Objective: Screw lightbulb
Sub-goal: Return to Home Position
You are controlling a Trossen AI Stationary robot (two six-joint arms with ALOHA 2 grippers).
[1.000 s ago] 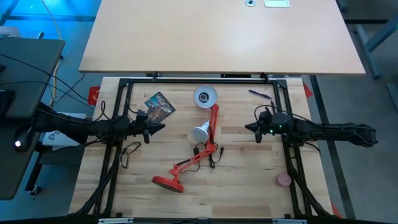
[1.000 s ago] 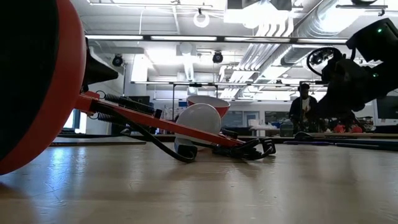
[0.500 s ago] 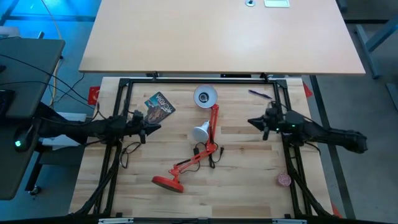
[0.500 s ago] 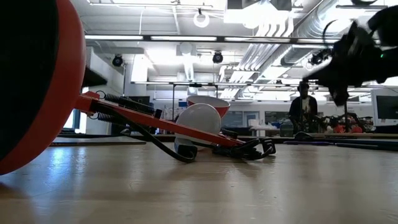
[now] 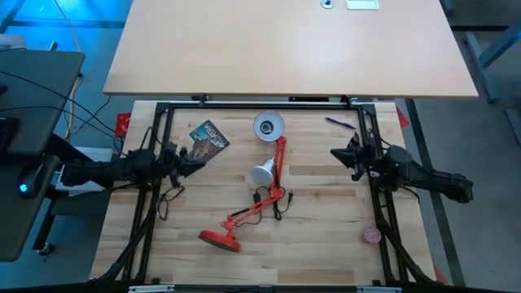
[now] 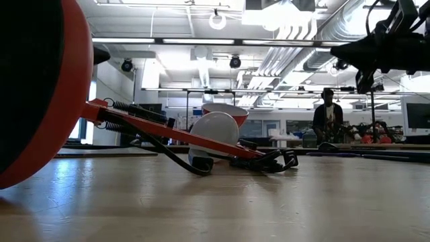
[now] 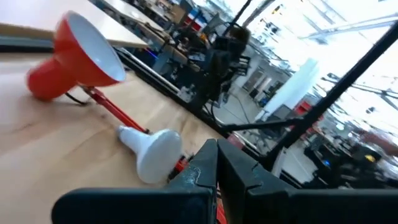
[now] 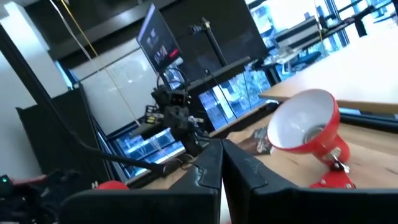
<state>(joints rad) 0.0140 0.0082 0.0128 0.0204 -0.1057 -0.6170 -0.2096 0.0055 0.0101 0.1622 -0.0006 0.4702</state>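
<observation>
The red desk lamp (image 5: 259,203) lies on its side on the wooden table. Its round base (image 5: 218,238) is near the front edge, and its shade (image 5: 268,125) lies at the far middle with the opening facing up. The white lightbulb (image 5: 261,172) lies on its side on the table beside the lamp's arm, and also shows in the left wrist view (image 7: 152,152) and the low view (image 6: 213,133). My left gripper (image 5: 203,156) hovers shut to the left of the bulb. My right gripper (image 5: 334,153) hovers shut to its right, high above the table (image 6: 346,50). Neither holds anything.
A dark printed card (image 5: 209,138) lies at the far left and a pen (image 5: 342,124) at the far right. A pink round object (image 5: 372,236) sits near the front right. The lamp's black cable (image 5: 273,202) coils beside its arm. A person (image 6: 328,111) stands in the room beyond.
Both arms have drawn back from the table's middle, the left toward the left edge and the right toward the right edge. My right gripper has also risen and tipped upward. Both have stayed shut. The lamp and the bulb have not moved.
</observation>
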